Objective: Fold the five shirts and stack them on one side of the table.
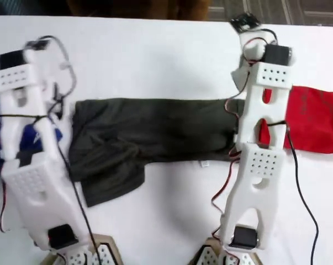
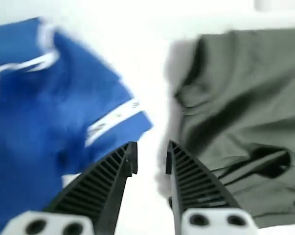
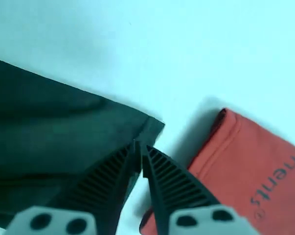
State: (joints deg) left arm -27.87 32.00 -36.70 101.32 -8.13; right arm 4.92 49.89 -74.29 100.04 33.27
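Observation:
A dark green shirt lies lengthwise across the middle of the white table, one sleeve sticking out toward the front left. In the right wrist view my right gripper is shut on the corner hem of the green shirt, close to a folded red shirt. My left gripper is open over bare table, in the gap between a blue shirt with white trim and the green shirt. It holds nothing.
The red shirt lies at the table's right side, partly under the right arm. The blue shirt peeks out under the left arm at the left edge. Bare table stretches along the back and the front middle.

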